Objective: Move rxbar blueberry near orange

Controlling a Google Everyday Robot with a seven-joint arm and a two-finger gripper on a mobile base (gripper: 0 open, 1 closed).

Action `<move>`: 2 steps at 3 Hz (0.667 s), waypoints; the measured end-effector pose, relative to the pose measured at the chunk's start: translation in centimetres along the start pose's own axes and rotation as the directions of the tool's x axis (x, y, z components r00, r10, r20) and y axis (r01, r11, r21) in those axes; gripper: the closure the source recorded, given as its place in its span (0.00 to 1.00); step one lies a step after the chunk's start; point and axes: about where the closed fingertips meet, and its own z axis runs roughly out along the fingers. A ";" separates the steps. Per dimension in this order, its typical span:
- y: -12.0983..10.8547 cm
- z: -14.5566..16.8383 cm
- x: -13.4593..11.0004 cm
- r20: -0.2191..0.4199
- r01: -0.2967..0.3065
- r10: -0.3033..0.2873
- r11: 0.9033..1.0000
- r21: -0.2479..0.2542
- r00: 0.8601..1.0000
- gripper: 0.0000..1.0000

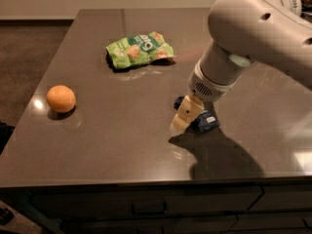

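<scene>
The rxbar blueberry (205, 121) is a small dark blue bar lying flat on the grey table (122, 135), right of centre, partly hidden by my gripper. My gripper (184, 118) hangs down from the big white arm, its pale fingers right over the bar's middle, tips a little above the table surface. The orange (61, 98) sits at the table's left side, far from the bar.
A green snack bag (139, 48) lies at the back centre of the table. The table's front edge runs across the bottom, with dark drawers (146, 208) below. The floor drops away at the left.
</scene>
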 end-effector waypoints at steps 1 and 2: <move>-0.4 0.5 0.1 -0.025 -0.015 0.015 1.000 0.002 1.000 0.00; -1.1 0.7 0.4 -0.043 -0.027 0.027 1.000 0.003 0.999 0.15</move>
